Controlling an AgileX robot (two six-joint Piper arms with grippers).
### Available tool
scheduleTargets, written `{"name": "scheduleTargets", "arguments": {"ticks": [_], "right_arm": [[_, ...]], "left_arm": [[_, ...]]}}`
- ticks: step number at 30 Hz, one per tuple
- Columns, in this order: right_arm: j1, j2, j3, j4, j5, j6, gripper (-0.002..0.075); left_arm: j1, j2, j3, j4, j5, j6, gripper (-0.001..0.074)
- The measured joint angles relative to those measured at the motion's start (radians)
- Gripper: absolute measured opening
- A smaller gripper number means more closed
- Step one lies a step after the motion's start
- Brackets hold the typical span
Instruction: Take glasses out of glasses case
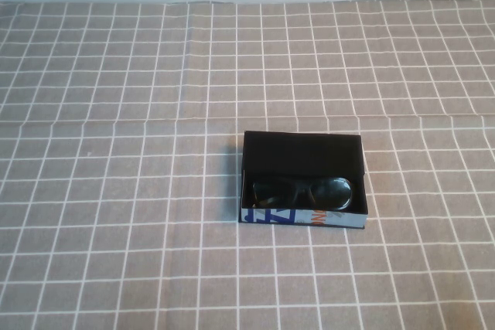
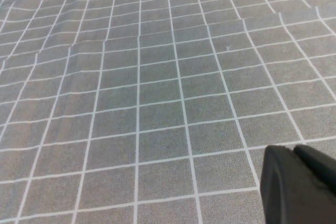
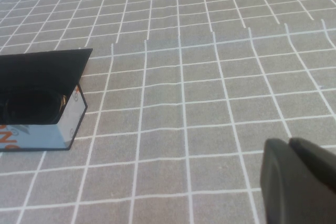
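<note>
Both grippers are ours to report: left gripper point(image 2: 299, 184) over bare checked cloth point(image 1: 116, 191), right gripper point(image 3: 299, 182) right of the glasses case point(image 1: 303, 179) — jaw state we cannot tell. Glasses point(image 1: 303, 191) lie inside, against its near wall.

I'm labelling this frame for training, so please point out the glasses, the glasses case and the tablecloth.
glasses point(image 1: 303, 192): high view, on the bridge between the dark lenses.
glasses case point(image 1: 303, 151): high view, on its black inner wall.
tablecloth point(image 1: 116, 191): high view, on a bare grey checked patch left of the case.
</note>
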Motion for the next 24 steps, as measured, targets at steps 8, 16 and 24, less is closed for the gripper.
{"name": "scheduleTargets", "arguments": {"ticks": [8, 16, 24], "right_arm": [[0.000, 0.000, -0.076, 0.108, -0.135, 0.000, -0.0018], [0.000, -0.007, -0.422, 0.179, 0.007, 0.000, -0.0018], [0.000, 0.130, -0.458, 0.246, 0.132, 0.000, -0.0018]], "left_arm": [[0.000, 0.000, 0.000, 0.000, 0.000, 0.000, -0.0004], [0.000, 0.000, 0.000, 0.000, 0.000, 0.000, -0.0004], [0.000, 0.000, 0.000, 0.000, 0.000, 0.000, -0.0004]]}}
